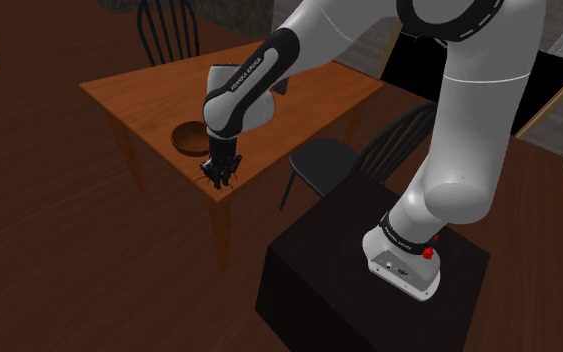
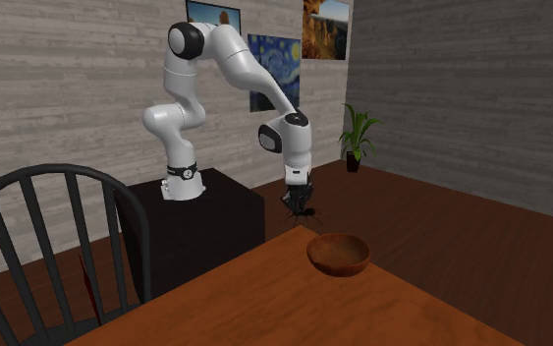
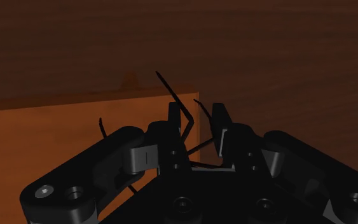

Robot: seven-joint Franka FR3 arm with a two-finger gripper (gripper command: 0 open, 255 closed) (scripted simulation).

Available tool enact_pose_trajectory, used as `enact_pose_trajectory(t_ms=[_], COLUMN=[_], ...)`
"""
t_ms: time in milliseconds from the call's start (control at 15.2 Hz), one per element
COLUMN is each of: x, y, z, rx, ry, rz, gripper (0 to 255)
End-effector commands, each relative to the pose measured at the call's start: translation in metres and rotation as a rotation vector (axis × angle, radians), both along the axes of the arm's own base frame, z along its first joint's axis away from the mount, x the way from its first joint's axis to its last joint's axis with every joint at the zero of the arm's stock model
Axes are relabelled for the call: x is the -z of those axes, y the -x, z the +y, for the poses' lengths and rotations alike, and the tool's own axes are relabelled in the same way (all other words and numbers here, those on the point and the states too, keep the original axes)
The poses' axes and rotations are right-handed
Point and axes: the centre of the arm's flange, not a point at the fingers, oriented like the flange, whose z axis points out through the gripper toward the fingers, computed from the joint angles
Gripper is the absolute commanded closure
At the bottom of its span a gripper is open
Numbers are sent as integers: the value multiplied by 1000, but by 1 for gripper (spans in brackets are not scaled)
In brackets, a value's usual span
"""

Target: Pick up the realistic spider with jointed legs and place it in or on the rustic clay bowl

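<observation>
Spider [image 3: 187, 121], black and thin-legged, sits clamped between the two fingers of the hand [image 2: 299, 204], its jointed legs jutting out past the fingertips. The hand hangs over the counter [image 1: 299, 100] at the corner nearest the stand [image 1: 319, 280], and the spider looks clear of the surface. A brown bowl [image 2: 339, 258] stands empty just inward from that corner, close to the counter's edge, so the carry is short: from the corner inward over the rim, then down.
</observation>
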Motion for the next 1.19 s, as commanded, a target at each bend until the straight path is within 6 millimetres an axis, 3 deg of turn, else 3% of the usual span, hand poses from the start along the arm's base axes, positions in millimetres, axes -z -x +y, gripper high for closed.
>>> enact_pose_trajectory(t_ms=[0,1122], x=[-11,-100], y=[0,0], z=[0,0], rx=[0,0], ry=[0,0], rz=[0,0], gripper=[255,255])
